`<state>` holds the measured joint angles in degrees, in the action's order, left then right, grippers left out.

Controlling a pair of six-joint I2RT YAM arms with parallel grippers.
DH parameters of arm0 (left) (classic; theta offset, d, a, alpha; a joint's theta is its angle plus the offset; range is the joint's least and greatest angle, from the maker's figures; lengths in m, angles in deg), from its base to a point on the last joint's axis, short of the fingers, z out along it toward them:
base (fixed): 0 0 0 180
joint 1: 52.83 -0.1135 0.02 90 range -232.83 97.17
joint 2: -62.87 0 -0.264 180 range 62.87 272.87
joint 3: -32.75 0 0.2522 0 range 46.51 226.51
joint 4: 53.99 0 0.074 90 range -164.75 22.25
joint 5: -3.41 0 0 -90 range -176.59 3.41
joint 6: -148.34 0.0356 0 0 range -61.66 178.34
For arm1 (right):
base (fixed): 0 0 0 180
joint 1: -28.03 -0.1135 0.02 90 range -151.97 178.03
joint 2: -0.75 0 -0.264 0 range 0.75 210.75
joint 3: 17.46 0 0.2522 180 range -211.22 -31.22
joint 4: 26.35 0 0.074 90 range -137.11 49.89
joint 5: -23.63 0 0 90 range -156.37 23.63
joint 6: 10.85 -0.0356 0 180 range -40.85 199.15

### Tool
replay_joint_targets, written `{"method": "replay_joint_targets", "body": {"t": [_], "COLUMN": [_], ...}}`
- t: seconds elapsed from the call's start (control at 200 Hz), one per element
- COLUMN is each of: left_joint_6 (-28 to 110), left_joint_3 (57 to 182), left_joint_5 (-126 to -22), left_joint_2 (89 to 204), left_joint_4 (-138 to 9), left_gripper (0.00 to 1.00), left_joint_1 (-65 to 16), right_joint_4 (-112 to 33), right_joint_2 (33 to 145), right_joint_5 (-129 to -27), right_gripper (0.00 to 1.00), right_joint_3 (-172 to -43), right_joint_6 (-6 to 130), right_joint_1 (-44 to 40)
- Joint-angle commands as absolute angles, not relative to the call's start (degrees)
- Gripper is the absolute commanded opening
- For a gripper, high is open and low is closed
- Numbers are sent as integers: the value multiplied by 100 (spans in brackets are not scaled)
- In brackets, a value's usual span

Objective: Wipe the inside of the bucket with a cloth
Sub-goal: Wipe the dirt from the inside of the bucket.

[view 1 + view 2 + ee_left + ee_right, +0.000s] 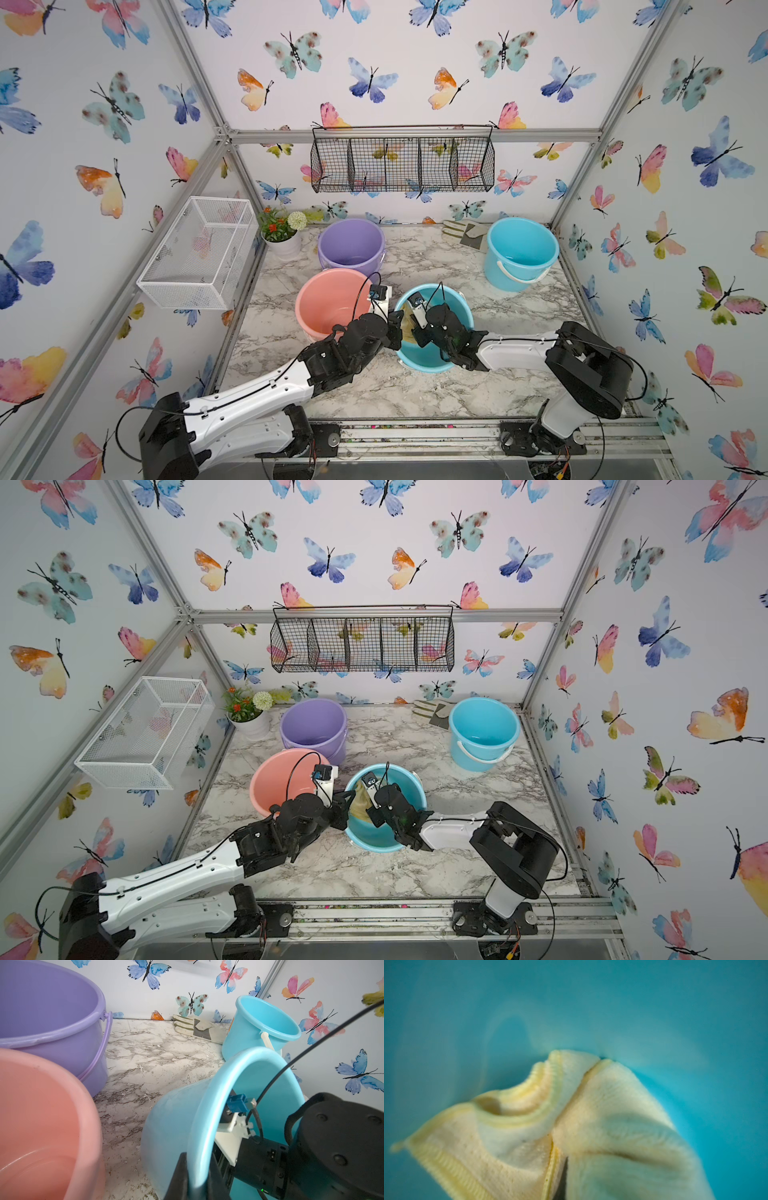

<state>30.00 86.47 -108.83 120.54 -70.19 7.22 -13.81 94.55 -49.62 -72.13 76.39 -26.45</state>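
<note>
The blue bucket (pixel 428 361) stands in the middle of the marble table, tipped toward the arms; it shows in both top views (pixel 374 839). My left gripper (pixel 197 1169) is shut on the bucket's rim, one finger outside the wall (pixel 170 1126) and one inside. My right gripper (pixel 419 334) reaches down inside the bucket, shut on the pale yellow cloth (pixel 409 328). In the right wrist view the bunched cloth (pixel 602 1115) presses against the bucket's blue inner surface (pixel 591 1001). It hides nearly all of the gripper (pixel 562 1184).
A pink bucket (pixel 328 299) sits close on the left, with a purple bucket (pixel 351 243) behind it. A second blue bucket (pixel 521 253) and a beige glove (pixel 465 235) lie at the back right. A flower pot (pixel 282 237) stands back left. Wire baskets (pixel 199 253) hang on the walls.
</note>
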Motion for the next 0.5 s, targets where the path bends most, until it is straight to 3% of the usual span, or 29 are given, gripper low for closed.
{"method": "replay_joint_targets", "body": {"t": [0.0, 0.26, 0.495], "left_joint_6": [2934, 2921, 3004], "left_joint_3": [8715, 8730, 8721], "left_joint_5": [-10153, -10192, -10339], "left_joint_2": [12061, 12000, 11957], "left_joint_4": [-7447, -7444, -7450], "left_gripper": [0, 0, 0], "left_joint_1": [851, 852, 852], "right_joint_4": [-1223, -2906, -5381], "right_joint_2": [9486, 9607, 9743], "right_joint_5": [-3967, -3078, -3281], "right_gripper": [2, 2, 2], "right_joint_3": [-7635, -8174, -8892], "right_joint_6": [8201, 8564, 7434], "right_joint_1": [-2611, -2611, -2611]}}
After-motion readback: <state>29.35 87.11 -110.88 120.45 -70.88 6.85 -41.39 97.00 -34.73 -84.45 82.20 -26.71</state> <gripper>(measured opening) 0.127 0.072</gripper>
